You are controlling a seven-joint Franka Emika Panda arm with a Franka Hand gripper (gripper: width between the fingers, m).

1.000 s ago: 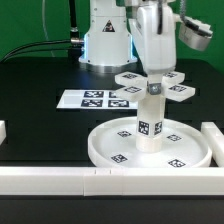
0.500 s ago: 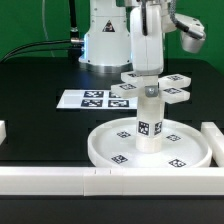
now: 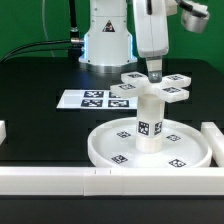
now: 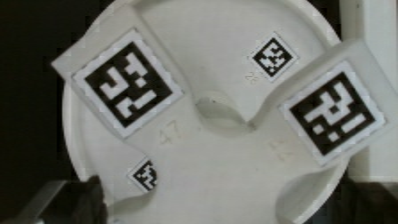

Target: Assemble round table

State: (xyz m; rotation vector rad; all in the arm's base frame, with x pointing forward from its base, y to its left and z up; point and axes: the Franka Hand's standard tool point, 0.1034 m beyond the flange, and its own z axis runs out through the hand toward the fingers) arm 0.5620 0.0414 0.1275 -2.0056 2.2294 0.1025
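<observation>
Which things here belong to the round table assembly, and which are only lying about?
Belong to the job: round disc; post; cross-shaped foot, sitting on the post.
Only lying about: marker board; white border bars.

Bright even light, wrist view blurry

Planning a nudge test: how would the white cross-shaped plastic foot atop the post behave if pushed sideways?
The white cross-shaped foot looks rigid and probably light. Perched on the upright white cylinder post, arms overhanging, it may slide or tip off if not fastened.
</observation>
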